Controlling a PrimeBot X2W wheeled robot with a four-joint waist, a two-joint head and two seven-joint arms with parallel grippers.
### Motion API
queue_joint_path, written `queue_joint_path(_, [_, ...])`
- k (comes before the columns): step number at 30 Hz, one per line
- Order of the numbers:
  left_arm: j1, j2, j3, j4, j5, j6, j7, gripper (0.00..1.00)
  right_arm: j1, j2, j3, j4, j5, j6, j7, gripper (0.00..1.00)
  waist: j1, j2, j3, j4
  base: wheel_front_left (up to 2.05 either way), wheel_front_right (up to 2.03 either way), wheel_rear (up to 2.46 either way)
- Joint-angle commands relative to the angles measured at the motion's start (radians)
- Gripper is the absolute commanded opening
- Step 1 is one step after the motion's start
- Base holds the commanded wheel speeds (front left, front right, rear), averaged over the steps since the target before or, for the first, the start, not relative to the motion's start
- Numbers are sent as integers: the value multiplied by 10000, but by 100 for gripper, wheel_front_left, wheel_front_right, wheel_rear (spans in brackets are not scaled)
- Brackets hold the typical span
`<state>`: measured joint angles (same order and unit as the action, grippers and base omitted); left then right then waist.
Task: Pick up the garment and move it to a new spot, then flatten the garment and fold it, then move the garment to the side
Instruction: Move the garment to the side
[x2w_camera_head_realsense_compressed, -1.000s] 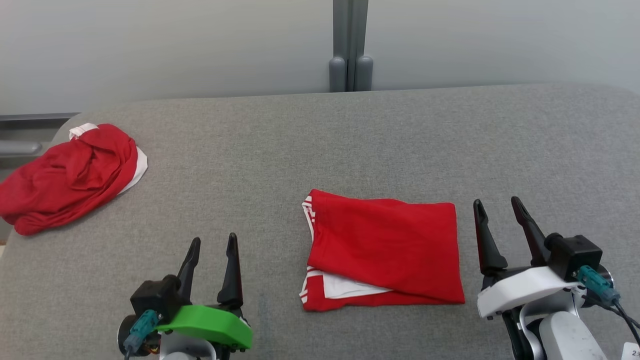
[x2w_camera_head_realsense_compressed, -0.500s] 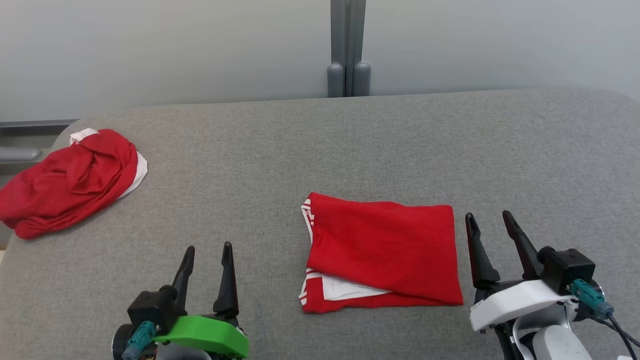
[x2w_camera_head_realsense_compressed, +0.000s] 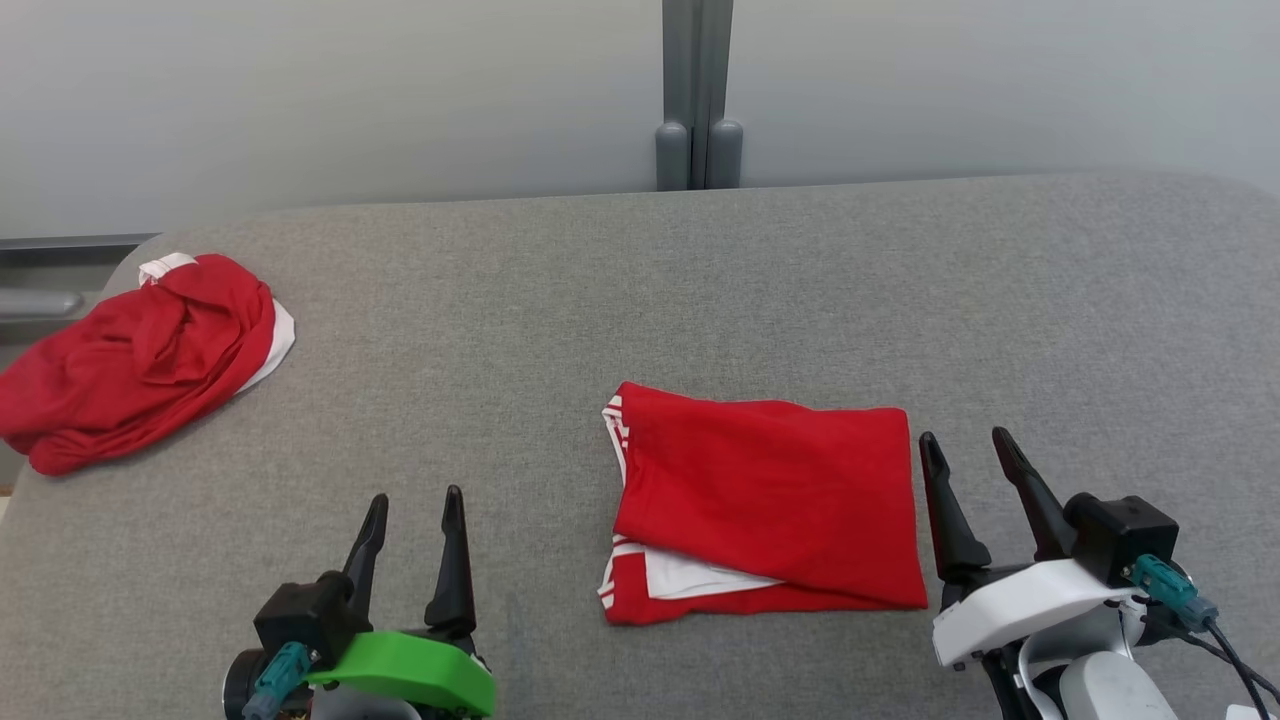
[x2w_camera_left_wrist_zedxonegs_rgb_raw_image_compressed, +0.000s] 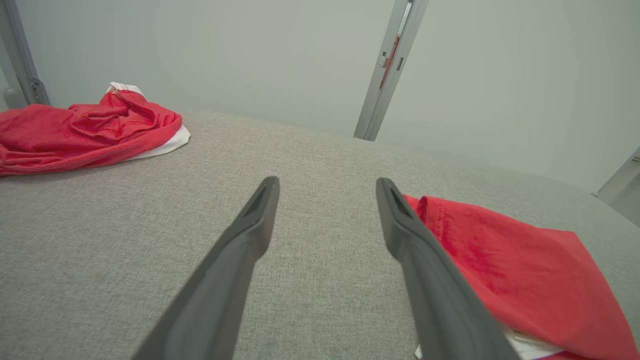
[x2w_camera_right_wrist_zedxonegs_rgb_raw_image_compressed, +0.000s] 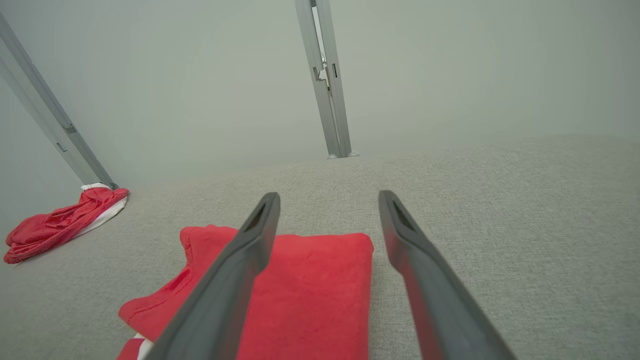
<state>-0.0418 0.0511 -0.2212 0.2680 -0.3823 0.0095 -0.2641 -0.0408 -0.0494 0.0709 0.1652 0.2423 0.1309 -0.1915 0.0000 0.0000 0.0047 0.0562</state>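
Note:
A red garment (x2w_camera_head_realsense_compressed: 770, 500) with white trim lies folded into a rectangle on the grey cloth table (x2w_camera_head_realsense_compressed: 640, 290), near the front middle. It also shows in the left wrist view (x2w_camera_left_wrist_zedxonegs_rgb_raw_image_compressed: 510, 270) and the right wrist view (x2w_camera_right_wrist_zedxonegs_rgb_raw_image_compressed: 310, 280). My right gripper (x2w_camera_head_realsense_compressed: 964, 440) stands open just right of its right edge, not touching it; in its own view the gripper (x2w_camera_right_wrist_zedxonegs_rgb_raw_image_compressed: 328, 195) has its left finger over the cloth. My left gripper (x2w_camera_head_realsense_compressed: 415, 497) is open and holds nothing, well left of the garment; its own view (x2w_camera_left_wrist_zedxonegs_rgb_raw_image_compressed: 327, 181) looks over bare table.
A second red and white garment (x2w_camera_head_realsense_compressed: 130, 360) lies crumpled at the table's far left edge, also seen in the wrist views (x2w_camera_left_wrist_zedxonegs_rgb_raw_image_compressed: 85, 132) (x2w_camera_right_wrist_zedxonegs_rgb_raw_image_compressed: 60, 222). A grey post (x2w_camera_head_realsense_compressed: 697, 95) stands against the pale wall behind the table. The table's corners are rounded.
My right gripper has drawn back toward the front edge and a little left, closer to the folded garment's right side. The left gripper has pulled back slightly. The head camera shifted a little.

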Motion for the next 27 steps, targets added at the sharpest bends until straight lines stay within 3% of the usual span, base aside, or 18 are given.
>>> queue_joint_path(1, [-78,-4,44,-13,-27,27,-4,100,-23,-24,-82,40,-49,-4,127,100,0,0,41,-2,0,0,0])
queue_joint_path(7, [-272,-2,29,-173,-4,6,-3,100,-488,-38,-585,76,236,-4,1392,100,0,0,322,92,0,0,0])
queue_joint_path(12, [-491,2,-66,-252,63,-65,-3,100,-1086,-699,-1000,375,958,-3,2769,100,0,0,672,381,0,0,0])
queue_joint_path(17, [-653,1,-144,-443,22,-41,-3,100,-1518,-1356,-823,1046,1763,-4,3707,100,0,0,1083,758,0,0,0])
queue_joint_path(27, [-789,1,-109,-648,-41,69,-3,100,-1871,-1787,298,2282,2894,-3,4613,100,0,0,1721,1398,0,0,0])
